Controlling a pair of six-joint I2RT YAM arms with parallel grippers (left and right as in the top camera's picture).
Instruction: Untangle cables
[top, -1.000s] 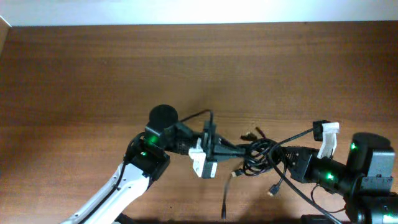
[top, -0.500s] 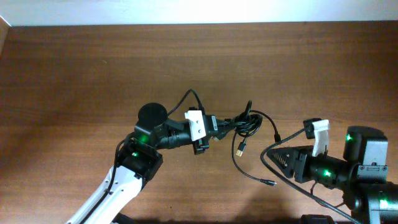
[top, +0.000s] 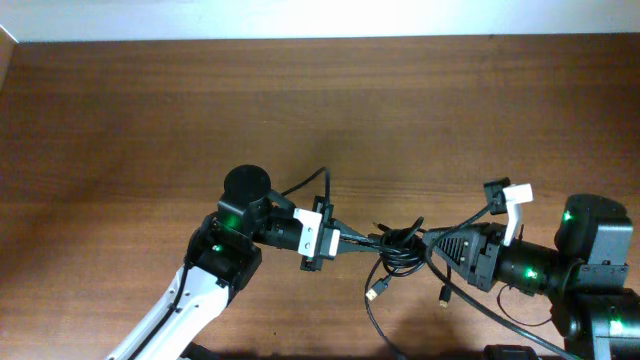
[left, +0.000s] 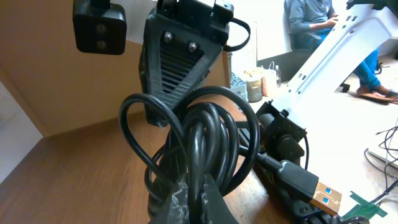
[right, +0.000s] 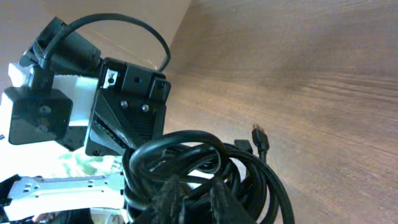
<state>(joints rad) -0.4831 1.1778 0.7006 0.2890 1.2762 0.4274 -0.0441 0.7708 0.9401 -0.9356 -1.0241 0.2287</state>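
The cables are a knot of thin black cords hanging between my two grippers above the table's front middle. My left gripper is shut on a strand at the knot's left side; in the left wrist view the jaws pinch one cord of the loops. My right gripper is opening at the knot's right side; in the right wrist view the bundle sits near its jaws. Loose plug ends hang below. A USB plug with a blue insert shows in the left wrist view.
The brown wooden table stretches behind and to the left. One cord trails down to the front edge. A small black plug hangs above the wood. The two grippers face each other closely, the left one filling the right wrist view.
Half a second ago the arms were already close together with the cords hanging loose. Now both grippers are still close together and the bundle hangs bunched between them, lower and nearer the front.
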